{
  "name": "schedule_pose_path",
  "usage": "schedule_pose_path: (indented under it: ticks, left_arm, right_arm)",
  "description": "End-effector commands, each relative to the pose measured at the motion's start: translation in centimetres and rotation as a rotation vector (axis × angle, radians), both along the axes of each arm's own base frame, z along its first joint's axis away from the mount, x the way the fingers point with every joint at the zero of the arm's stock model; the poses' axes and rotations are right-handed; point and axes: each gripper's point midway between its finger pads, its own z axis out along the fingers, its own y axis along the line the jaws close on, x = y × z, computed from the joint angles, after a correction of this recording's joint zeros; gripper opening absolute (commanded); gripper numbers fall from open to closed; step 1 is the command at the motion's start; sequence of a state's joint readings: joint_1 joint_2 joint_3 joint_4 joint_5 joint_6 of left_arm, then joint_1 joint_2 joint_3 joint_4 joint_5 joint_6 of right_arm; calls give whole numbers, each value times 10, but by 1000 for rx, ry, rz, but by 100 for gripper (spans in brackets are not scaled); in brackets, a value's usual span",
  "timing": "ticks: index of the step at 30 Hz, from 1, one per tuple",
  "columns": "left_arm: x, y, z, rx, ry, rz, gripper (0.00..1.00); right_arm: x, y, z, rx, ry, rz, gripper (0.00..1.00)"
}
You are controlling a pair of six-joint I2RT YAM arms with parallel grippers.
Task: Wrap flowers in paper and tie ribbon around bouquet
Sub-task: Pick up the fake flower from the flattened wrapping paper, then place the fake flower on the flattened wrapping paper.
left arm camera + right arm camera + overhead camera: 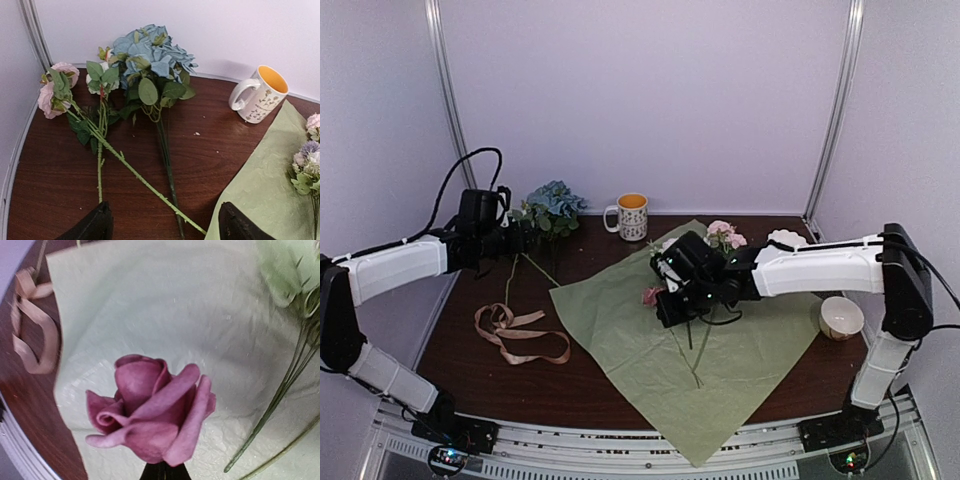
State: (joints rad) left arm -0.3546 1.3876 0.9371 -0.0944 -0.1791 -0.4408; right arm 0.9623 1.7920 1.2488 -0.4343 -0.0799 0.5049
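Above the crinkled sage-green paper sheet [150, 300], the mauve-pink rose bloom [150, 415] hides its own stem and the right gripper [162, 473], a dark sliver at the bottom edge. Beside the sheet, the left gripper's [165, 227] black fingertips [92, 226] are cut off by the bottom edge.

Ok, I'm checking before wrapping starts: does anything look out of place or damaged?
Nothing looks spilled or damaged. But the blue hydrangea and pale pink roses lie off the green paper, on the bare table at back left, while other stems already rest on the paper.
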Motion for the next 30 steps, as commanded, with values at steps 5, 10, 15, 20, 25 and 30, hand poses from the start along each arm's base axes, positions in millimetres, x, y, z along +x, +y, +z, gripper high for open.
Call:
schedule_pose_path:
  ticks: [5,10,15,20,25,30]
  left_arm:
    - [38,47,-11,-121,77,65,74]
    - [64,58,-39,-314,125,87,65]
    - [84,45,-50,-384,153,67,49]
    - [87,48,-80,-374,196,132,49]
    - [93,31,-107,-376,241,133,56]
    - [101,28,-121,-388,256,162,58]
  right_arm:
    - [77,-76,65,217,-149,-299,0]
    - [109,-119,38,281,-149,-490,4]
    - [128,-129,2,367,-83,-591,13]
    - [131,-125,-12,377,-28,-585,26]
    - [129,-135,4,350,-85,-585,38]
    - [118,-139,22,271,-134,-539,42]
